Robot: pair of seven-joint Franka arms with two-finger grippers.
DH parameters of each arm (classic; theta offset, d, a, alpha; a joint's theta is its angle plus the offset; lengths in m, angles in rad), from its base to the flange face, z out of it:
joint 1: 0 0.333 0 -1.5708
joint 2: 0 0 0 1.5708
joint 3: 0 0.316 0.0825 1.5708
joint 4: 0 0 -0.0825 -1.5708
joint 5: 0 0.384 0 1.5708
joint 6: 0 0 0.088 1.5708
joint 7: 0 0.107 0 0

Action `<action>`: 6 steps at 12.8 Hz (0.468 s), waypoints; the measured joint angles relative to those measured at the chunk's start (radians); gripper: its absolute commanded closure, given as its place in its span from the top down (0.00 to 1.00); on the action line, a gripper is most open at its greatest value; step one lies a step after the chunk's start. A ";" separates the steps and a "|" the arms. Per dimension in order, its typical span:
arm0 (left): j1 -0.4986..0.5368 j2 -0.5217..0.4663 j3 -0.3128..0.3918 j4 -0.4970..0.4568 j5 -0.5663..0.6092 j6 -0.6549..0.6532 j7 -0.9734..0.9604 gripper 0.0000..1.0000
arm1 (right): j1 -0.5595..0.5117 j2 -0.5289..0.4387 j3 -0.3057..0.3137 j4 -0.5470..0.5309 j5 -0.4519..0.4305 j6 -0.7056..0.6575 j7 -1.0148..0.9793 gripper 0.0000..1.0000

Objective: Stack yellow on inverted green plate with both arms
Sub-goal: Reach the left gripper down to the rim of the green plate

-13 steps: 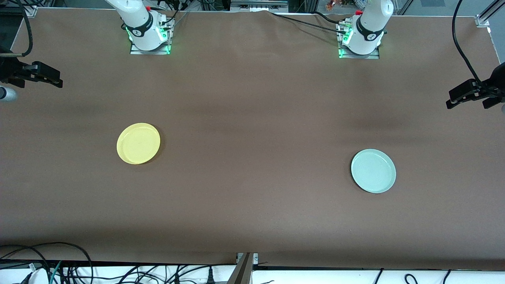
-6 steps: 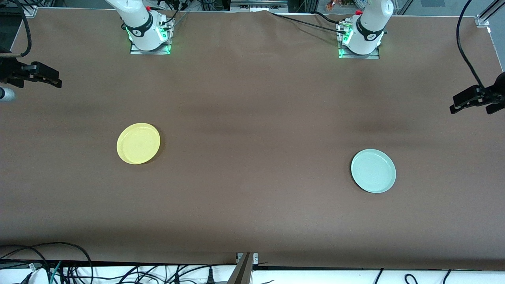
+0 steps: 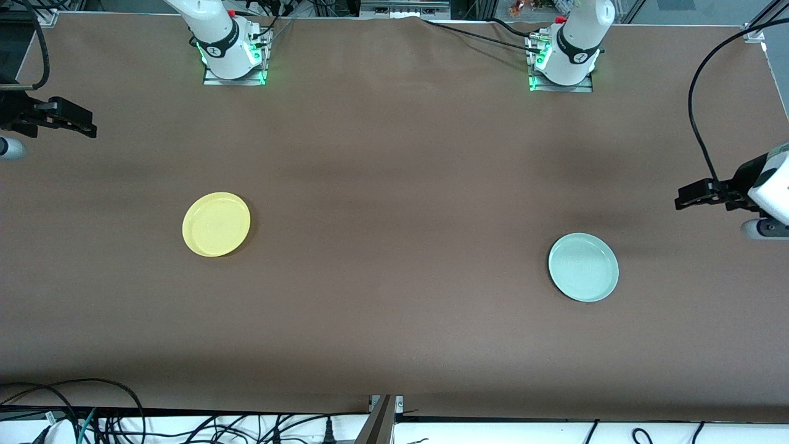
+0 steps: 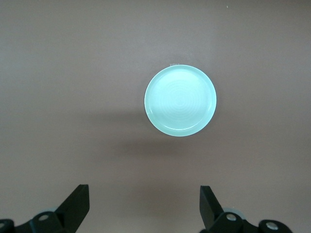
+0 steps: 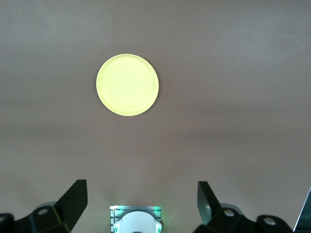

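Black fingers spread wide on the left gripper point(image 3: 681, 202), empty, high at right edge of front view, up and right of the green plate point(image 3: 583, 267) lying rim-up at lower right. Nearest arm to it; round, so no long axis. Right gripper point(image 3: 92, 129) likewise open, waiting at upper left edge, well apart from yellow point(image 3: 216, 224), left of centre.

Both arms are glossy white with black joint bands bearing small white marks, and stand on metal base plates lit green. Black cables trail from the bases and loop to the wrists. The left claw point(image 3: 681, 202) and right claw point(image 3: 91, 128) are matte black, with silver screws at the finger roots.
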 measured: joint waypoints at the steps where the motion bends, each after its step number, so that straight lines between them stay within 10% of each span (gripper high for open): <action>1: -0.005 0.009 -0.005 -0.001 0.000 0.007 -0.014 1.00 | 0.000 0.000 0.000 0.000 0.000 0.000 0.000 1.00; 6: -0.013 0.132 0.000 -0.063 0.002 0.162 -0.039 1.00 | -0.001 0.001 -0.001 0.001 0.000 0.000 0.000 1.00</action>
